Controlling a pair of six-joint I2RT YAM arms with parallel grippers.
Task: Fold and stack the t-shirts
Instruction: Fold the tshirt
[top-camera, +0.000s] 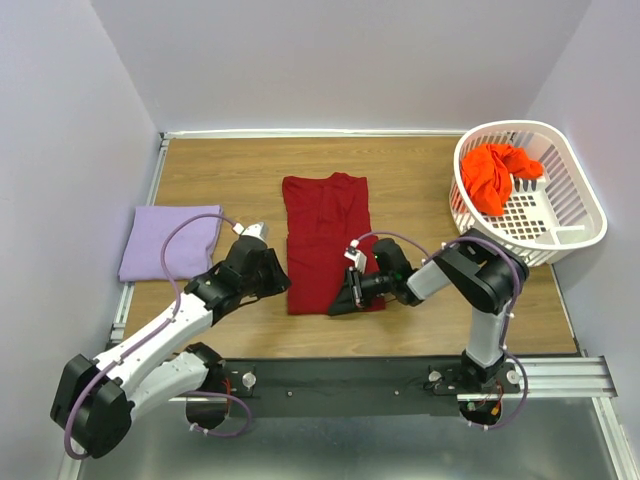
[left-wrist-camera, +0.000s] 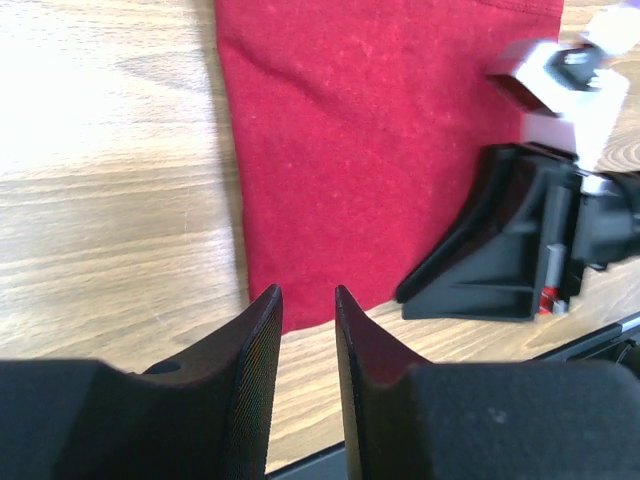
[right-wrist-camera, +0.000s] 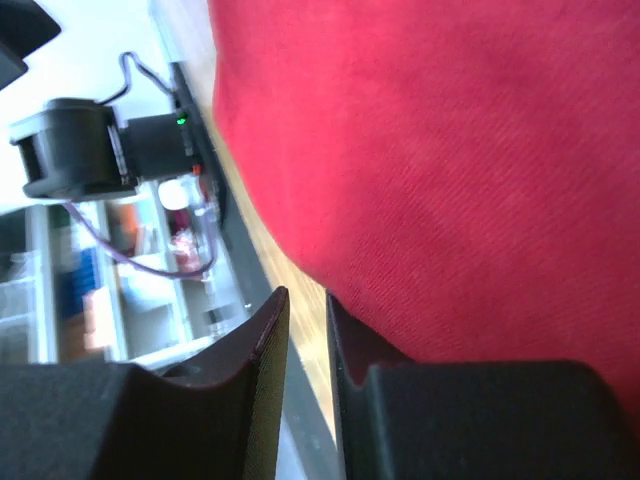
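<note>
The dark red t-shirt (top-camera: 325, 240) lies flat mid-table, folded into a long strip; it also shows in the left wrist view (left-wrist-camera: 380, 140) and the right wrist view (right-wrist-camera: 450, 150). The lavender t-shirt (top-camera: 170, 242) lies folded at the left. The orange-red t-shirt (top-camera: 495, 175) is crumpled in the basket. My left gripper (top-camera: 285, 283) (left-wrist-camera: 307, 292) is at the red shirt's near left corner, jaws slightly apart with the shirt's near edge and wood showing between them. My right gripper (top-camera: 338, 303) (right-wrist-camera: 305, 295) is low at the shirt's near edge, jaws slightly apart and empty, cloth against its right finger (right-wrist-camera: 352, 340).
The white lattice laundry basket (top-camera: 570, 215) stands at the far right. White walls enclose the wooden table. The black rail (top-camera: 350, 380) with the arm bases runs along the near edge. The right gripper body (left-wrist-camera: 500, 250) sits close in the left wrist view.
</note>
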